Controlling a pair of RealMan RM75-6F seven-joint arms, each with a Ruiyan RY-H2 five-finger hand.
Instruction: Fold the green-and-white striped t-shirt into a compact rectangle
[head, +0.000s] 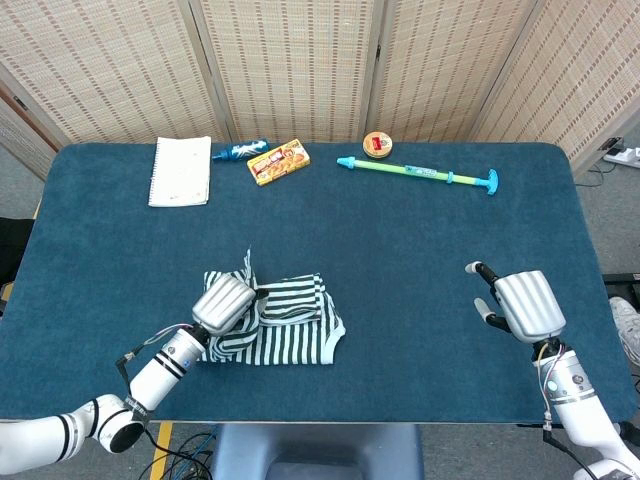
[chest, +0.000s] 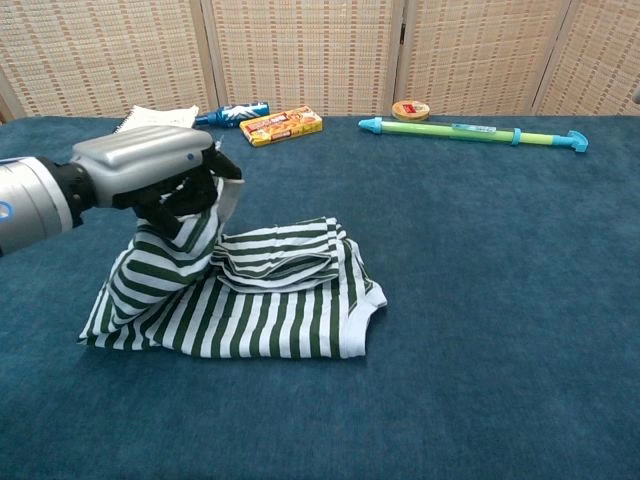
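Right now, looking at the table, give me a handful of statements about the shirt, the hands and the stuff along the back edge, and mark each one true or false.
1. The left hand holds one end of the striped t-shirt lifted off the table. True.
2. The right hand is gripping the shirt's other end. False: it holds nothing, well apart from the shirt.
3. The notebook lies under the shirt. False: it lies at the back left of the table.
4. The green and blue water squirter lies along the back edge. True.
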